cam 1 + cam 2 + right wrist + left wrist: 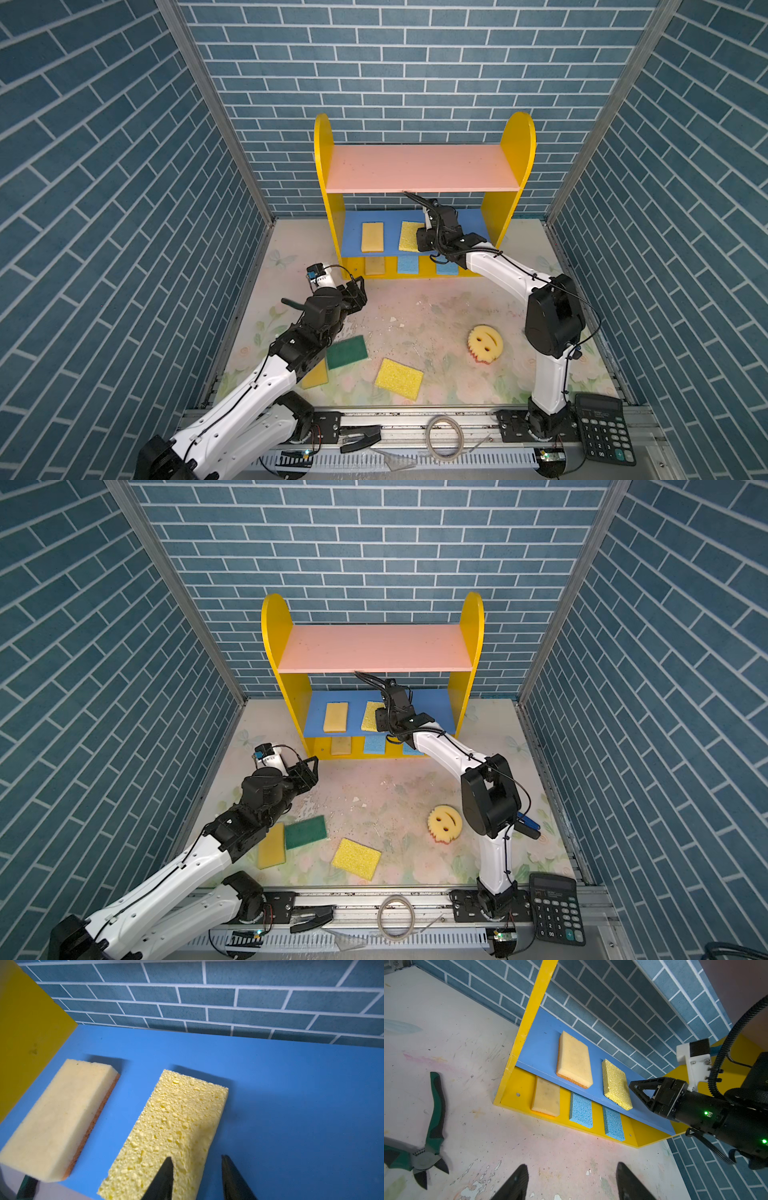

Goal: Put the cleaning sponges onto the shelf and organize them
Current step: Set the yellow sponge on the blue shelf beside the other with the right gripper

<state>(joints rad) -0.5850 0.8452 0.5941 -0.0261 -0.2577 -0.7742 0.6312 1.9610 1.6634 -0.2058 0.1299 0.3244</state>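
Note:
The shelf (419, 170) stands at the back wall. On its blue middle board lie a tan sponge (60, 1113) and a porous yellow sponge (176, 1126). My right gripper (197, 1156) is open at that yellow sponge's near end, one finger over the foam and the other over bare blue board beside it. The yellow base holds a tan sponge (546, 1096) and two blue sponges (581, 1110). On the table lie a green-topped sponge (347, 352), a yellow sponge (399, 378), another yellow one (316, 376) partly under my left arm, and the smiley sponge (485, 340). My left gripper (572, 1164) hangs open over the table, holding nothing.
Green-handled pliers (435, 1109) lie on the table beside my left gripper. A black calculator (604, 428) sits on the front rail at the right, with a coiled cable (445, 436) at its middle. Brick-patterned walls close three sides.

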